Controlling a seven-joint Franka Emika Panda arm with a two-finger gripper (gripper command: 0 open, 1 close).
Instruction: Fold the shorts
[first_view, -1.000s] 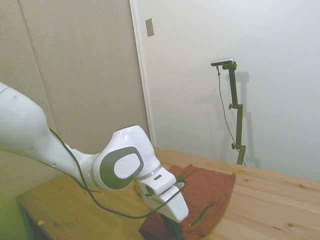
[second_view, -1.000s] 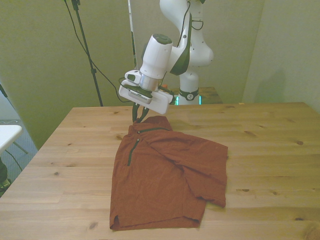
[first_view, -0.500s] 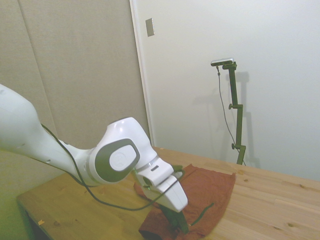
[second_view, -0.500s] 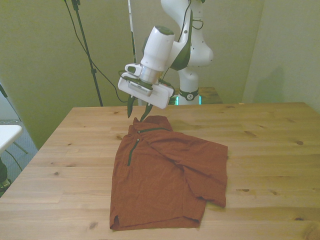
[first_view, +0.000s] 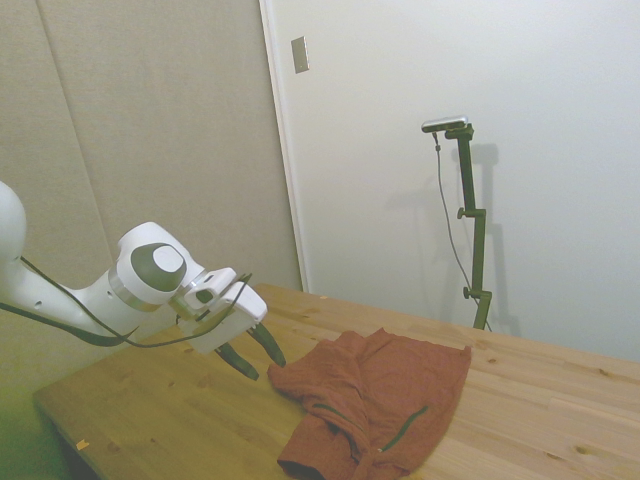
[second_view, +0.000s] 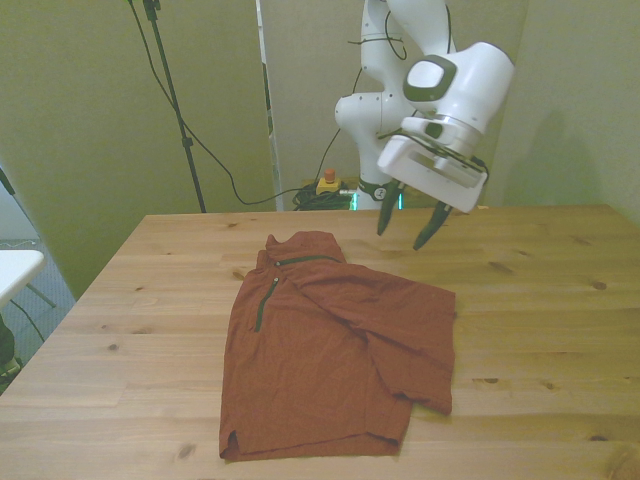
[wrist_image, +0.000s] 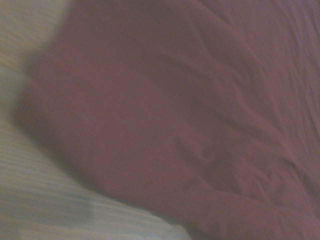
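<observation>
On the front view's left, the shorts (second_view: 335, 350) are seen spread on the table (second_view: 560, 330), rust-red, lying flat with one part folded over so that a double layer shows toward the front view's right. A dark pocket slit (second_view: 266, 296) is picked out near the waist end, which points to the table's far edge. Further right in that view, the gripper (second_view: 406, 227) is held in the air above the table, clear of the cloth, its two dark fingers (second_view: 383, 214) spread wide apart and nothing gripped between them. Over to the side view: the gripper (first_view: 251, 357) is found at the left, above bare wood, fingers parted and pointing down toward the table, just beside the nearest edge of the shorts (first_view: 385, 400) but not touching it. The cloth is seen there bunched into soft ridges, with a dark slit (first_view: 400, 428) running across the near part. From the wrist view, a blurred stretch of the shorts (wrist_image: 190, 115) fills most of the picture, wrinkled, with a strip of pale table (wrist_image: 45, 210) at one edge.
</observation>
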